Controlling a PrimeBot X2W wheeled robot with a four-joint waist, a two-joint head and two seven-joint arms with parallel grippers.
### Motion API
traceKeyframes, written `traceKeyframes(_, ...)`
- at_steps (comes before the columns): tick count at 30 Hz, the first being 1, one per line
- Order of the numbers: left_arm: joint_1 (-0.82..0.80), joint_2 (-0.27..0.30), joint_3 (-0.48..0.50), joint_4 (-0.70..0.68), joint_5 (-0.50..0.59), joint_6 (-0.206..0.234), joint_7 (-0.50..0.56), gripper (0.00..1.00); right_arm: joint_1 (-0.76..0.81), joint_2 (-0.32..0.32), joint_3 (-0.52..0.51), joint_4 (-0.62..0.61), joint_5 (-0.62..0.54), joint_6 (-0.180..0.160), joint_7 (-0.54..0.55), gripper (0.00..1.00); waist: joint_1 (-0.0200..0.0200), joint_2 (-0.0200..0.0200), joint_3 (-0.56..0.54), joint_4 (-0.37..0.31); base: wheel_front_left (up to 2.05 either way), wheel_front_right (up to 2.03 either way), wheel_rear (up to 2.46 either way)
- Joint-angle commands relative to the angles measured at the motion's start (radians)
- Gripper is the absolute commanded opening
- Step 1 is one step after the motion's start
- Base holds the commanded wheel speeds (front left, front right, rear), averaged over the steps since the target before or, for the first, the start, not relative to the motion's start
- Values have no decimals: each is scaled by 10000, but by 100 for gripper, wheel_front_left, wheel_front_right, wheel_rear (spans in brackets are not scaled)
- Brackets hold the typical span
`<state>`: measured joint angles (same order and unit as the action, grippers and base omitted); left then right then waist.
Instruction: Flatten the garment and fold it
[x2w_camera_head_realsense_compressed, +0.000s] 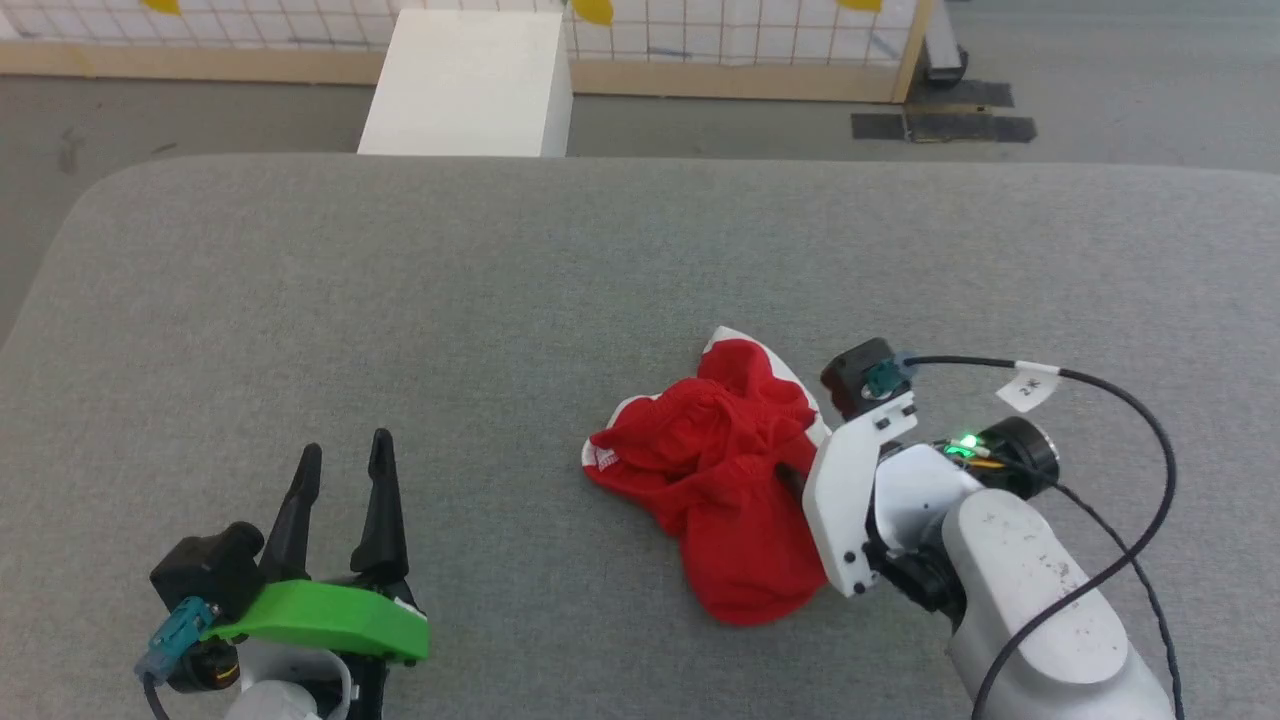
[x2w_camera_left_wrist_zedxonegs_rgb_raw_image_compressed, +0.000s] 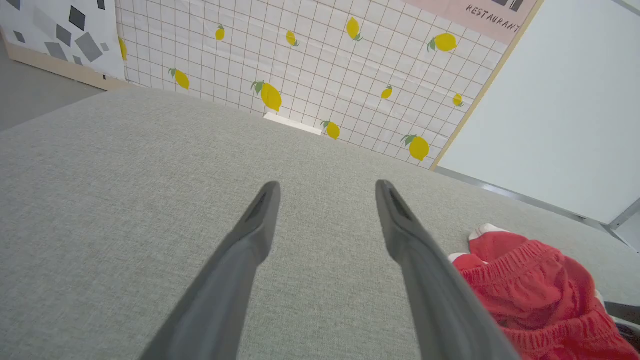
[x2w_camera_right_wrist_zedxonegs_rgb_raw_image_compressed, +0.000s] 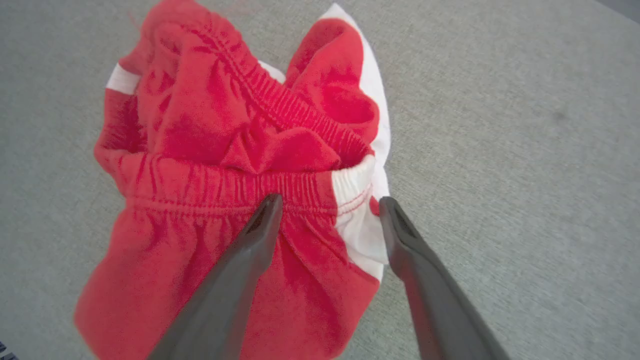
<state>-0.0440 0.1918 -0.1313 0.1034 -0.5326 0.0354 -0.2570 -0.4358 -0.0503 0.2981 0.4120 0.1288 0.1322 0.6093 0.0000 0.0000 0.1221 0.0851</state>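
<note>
Setting: staged test area of a lab type, not a lived-in room.
Walls: free-standing panels (x2w_camera_left_wrist_zedxonegs_rgb_raw_image_compressed: 300, 75) printed with tiles and lemons, on a wooden frame (x2w_camera_head_realsense_compressed: 700, 80); one carries the lettering (x2w_camera_left_wrist_zedxonegs_rgb_raw_image_compressed: 492, 17) "RESTAURANT".
Ground: bare grey floor (x2w_camera_head_realsense_compressed: 200, 110) with black tape patches (x2w_camera_head_realsense_compressed: 940, 125).
Work surface: broad table (x2w_camera_head_realsense_compressed: 500, 280) covered in grey cloth.
Furnishing: plain white box (x2w_camera_head_realsense_compressed: 470, 85) behind it.

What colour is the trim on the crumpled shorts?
White trim on the red shorts; clearest in the right wrist view.
</note>
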Motion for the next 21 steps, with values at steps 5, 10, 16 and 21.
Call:
traceKeyframes(5,-188,-222,355,167,279,-263,-47,100,-133,1,127,249,592,-15,-209,0,0,0,233,183,0,0,0)
traceKeyframes(10,-102,-399,592,227,476,-401,-47,100,-222,1,-522,-131,889,-15,-1191,0,0,0,21,-80,0,0,0)
traceKeyframes(16,12,-651,780,340,587,-583,-47,100,264,1,-3187,-1087,542,-15,-2185,0,0,0,-323,-393,0,0,0)
traceKeyframes(21,114,-831,794,455,705,-704,-47,100,1579,1,-6203,-1669,-247,-15,-1995,0,0,0,-553,-419,0,0,0)
